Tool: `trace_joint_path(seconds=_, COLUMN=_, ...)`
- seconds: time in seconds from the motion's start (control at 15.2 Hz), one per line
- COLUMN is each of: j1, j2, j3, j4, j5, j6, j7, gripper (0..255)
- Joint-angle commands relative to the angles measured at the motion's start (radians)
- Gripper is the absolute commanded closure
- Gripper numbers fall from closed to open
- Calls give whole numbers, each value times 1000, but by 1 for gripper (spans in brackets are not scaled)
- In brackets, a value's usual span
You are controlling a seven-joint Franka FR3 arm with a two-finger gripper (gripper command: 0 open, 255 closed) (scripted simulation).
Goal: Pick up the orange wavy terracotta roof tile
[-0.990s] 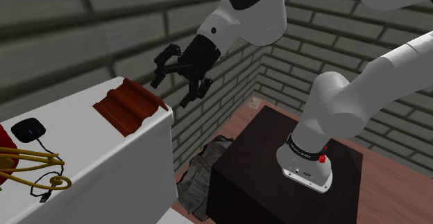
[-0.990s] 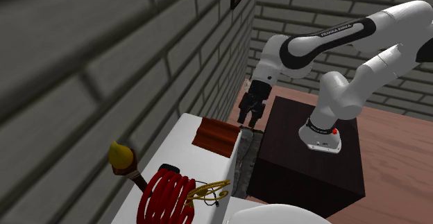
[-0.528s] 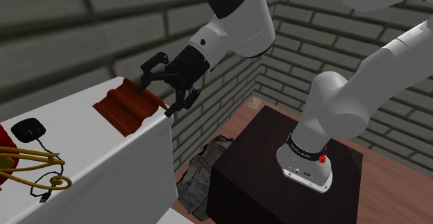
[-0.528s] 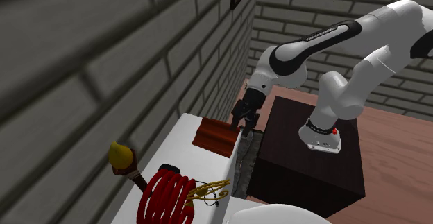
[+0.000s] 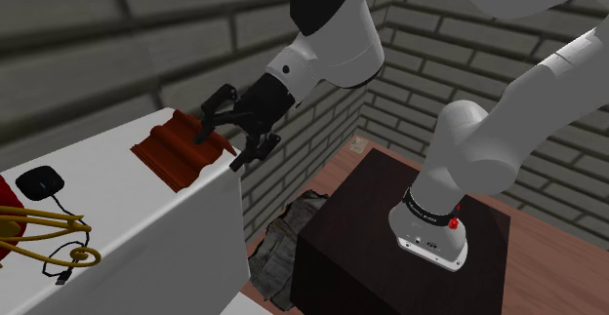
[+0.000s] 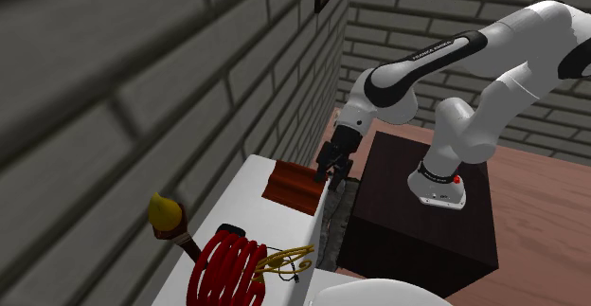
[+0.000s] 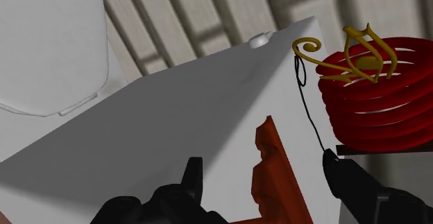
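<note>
The reddish-brown wavy roof tile (image 5: pixel 179 153) lies flat at the corner of the white tabletop (image 5: pixel 117 201), close to its edge. My black gripper (image 5: pixel 225 143) is open at the tile's near end, one finger above the tile and the other off the table's edge. In the wrist view the tile (image 7: pixel 275 167) runs between the two fingers (image 7: pixel 191 179), with a gap on each side and no contact. From the second exterior view the gripper (image 6: pixel 332 171) hangs over the table corner beside the tile (image 6: pixel 293 183).
A red coil with gold wire (image 7: pixel 371 94), a black device (image 5: pixel 41 180) with a cord and a yellow pear-shaped object (image 6: pixel 163 211) sit further along the table. Brick walls stand close behind. The dark stand (image 5: pixel 381 255) and crumpled cloth (image 5: pixel 286 237) lie below.
The gripper has come down and toward the shoulder view's left, from beyond the table corner to the tile's end. Its fingers stay apart. The tile has not moved.
</note>
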Motion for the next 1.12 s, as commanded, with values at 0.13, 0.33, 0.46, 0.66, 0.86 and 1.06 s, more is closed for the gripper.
trace_joint_path(seconds=0.13, j1=-2, j2=9, j3=0, j4=2, j5=0, j6=3, j7=-2, gripper=255)
trace_joint_path(seconds=0.33, j1=-1, j2=8, j3=2, j4=1, j5=1, j6=5, j7=0, gripper=255)
trace_joint_path(seconds=0.46, j1=-4, j2=-10, j3=1, j4=10, j5=-26, j6=-4, j7=35, gripper=255)
trace_joint_path(seconds=0.66, j1=-9, j2=-34, j3=-2, j4=23, j5=-65, j6=-17, j7=86, gripper=255)
trace_joint_path(seconds=0.86, j1=-15, j2=-55, j3=-4, j4=39, j5=-102, j6=-32, j7=136, gripper=255)
trace_joint_path(seconds=1.06, j1=-21, j2=-75, j3=-7, j4=58, j5=-138, j6=-49, j7=183, gripper=255)
